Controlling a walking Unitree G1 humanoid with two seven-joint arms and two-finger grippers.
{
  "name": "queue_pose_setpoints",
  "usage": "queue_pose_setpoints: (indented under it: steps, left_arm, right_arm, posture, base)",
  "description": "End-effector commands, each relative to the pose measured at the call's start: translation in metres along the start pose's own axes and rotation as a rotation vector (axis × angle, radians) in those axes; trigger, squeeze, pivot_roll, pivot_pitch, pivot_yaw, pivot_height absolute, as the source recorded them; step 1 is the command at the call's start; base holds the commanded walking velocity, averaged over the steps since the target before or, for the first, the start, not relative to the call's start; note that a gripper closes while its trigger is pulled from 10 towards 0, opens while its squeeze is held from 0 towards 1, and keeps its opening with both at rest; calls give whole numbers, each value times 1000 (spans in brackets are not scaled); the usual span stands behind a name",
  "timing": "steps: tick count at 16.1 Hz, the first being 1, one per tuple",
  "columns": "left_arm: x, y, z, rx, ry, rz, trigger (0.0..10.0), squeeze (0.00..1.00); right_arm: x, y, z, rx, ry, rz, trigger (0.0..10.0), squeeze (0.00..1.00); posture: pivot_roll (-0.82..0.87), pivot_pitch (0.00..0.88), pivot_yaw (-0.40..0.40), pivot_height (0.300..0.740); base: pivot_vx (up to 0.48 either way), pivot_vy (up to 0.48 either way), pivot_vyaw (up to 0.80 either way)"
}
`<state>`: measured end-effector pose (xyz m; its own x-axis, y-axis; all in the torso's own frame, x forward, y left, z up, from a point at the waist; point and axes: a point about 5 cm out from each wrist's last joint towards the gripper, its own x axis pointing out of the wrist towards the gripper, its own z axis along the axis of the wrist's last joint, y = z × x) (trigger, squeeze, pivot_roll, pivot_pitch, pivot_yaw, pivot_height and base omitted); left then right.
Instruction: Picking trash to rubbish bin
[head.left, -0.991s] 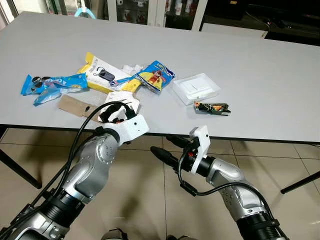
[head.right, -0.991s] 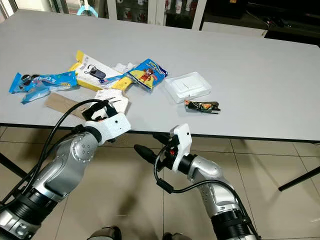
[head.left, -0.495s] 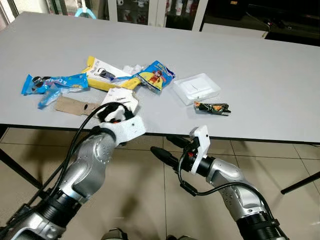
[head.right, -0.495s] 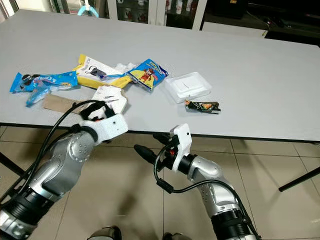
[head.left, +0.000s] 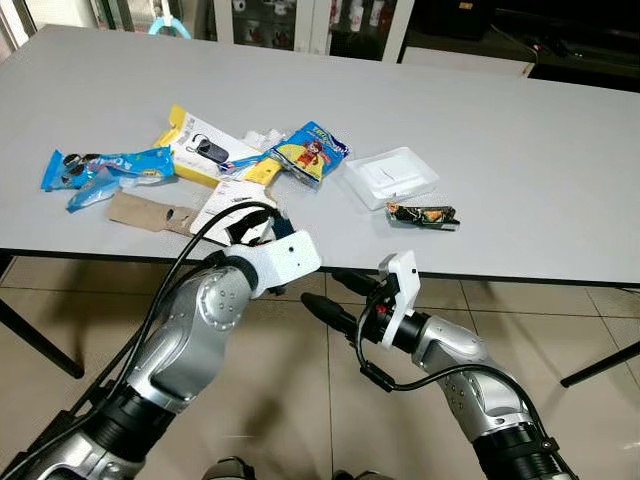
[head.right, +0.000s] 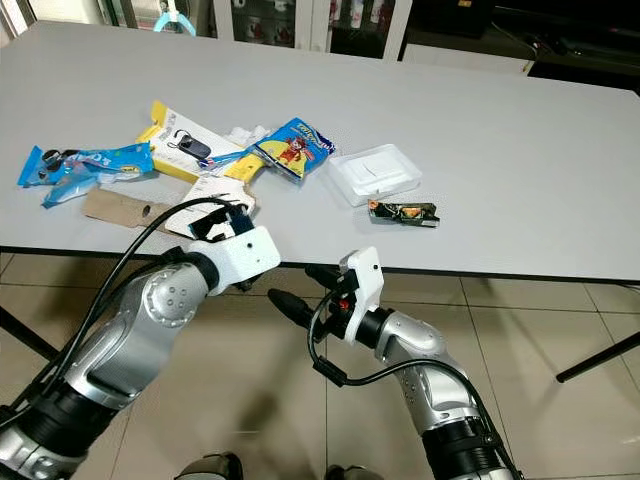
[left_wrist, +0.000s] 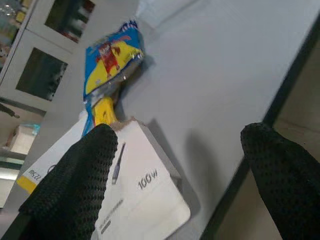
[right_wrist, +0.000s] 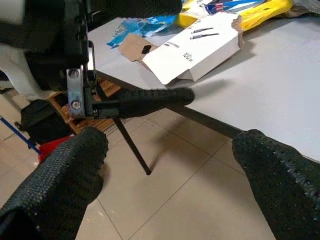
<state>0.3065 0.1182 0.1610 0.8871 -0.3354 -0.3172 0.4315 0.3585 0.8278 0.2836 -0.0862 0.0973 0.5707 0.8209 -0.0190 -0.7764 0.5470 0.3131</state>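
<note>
On the grey bench (head.left: 520, 130) the trash lies in a loose group, and I name it from the left: a blue snack wrapper (head.left: 105, 170), a brown cardboard piece (head.left: 150, 213), a yellow package with a black item on it (head.left: 205, 152), a white flat carton (left_wrist: 145, 200) at the near edge, a blue and yellow cartoon snack bag (head.left: 313, 150), a white shallow tray (head.left: 392, 177) and, just beside it, a small dark wrapper (head.left: 424, 214). No rubbish bin can be seen here. The left gripper (left_wrist: 185, 175) is at the near edge of the bench, its jaws wide apart and holding nothing, with the white carton lying right before one finger. The right gripper (head.left: 335, 298) waits below the bench edge, over the tiled floor (head.left: 600, 330), its jaws also apart and empty. I judge that the step in hand is the reach for a first piece, most probably the white carton. The next move calls for bringing the left jaws around the carton's edge and closing; the carton is thin and flat, so it may slide away.
</note>
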Motion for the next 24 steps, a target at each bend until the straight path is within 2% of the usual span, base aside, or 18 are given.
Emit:
queue_pose_setpoints:
  steps: [1,5,11,13,16,24]
  left_arm:
    - [0,-7,-7,42,28,-43,10000,0]
    - [-2,-4,-20,109,107,-50,10000,0]
    - [-2,0,-25,141,157,-26,10000,0]
    - [-3,5,-34,172,221,1,10000,0]
    - [-4,9,-39,176,258,25,10000,0]
    - [-1,9,-45,239,291,78,10000,0]
  right_arm:
    - [-4,-5,1,1,-1,-18,10000,0]
    - [-3,-6,1,2,-1,-19,10000,0]
    - [-4,-6,1,5,-2,-20,10000,0]
    - [-5,-6,1,8,-3,-19,10000,0]
    - [-5,-6,0,10,-3,-19,10000,0]
    - [-5,-5,1,10,-4,-20,10000,0]
  posture:
    - [-17,87,-105,740]
    - [-15,88,-105,740]
    - [-16,90,-109,740]
    - [-16,92,-110,740]
    - [-16,93,-109,740]
    - [-19,93,-108,740]
  base:
    - [0,0,0]
    - [0,0,0]
    - [0,0,0]
    - [0,0,0]
    - [0,0,0]
    - [0,0,0]
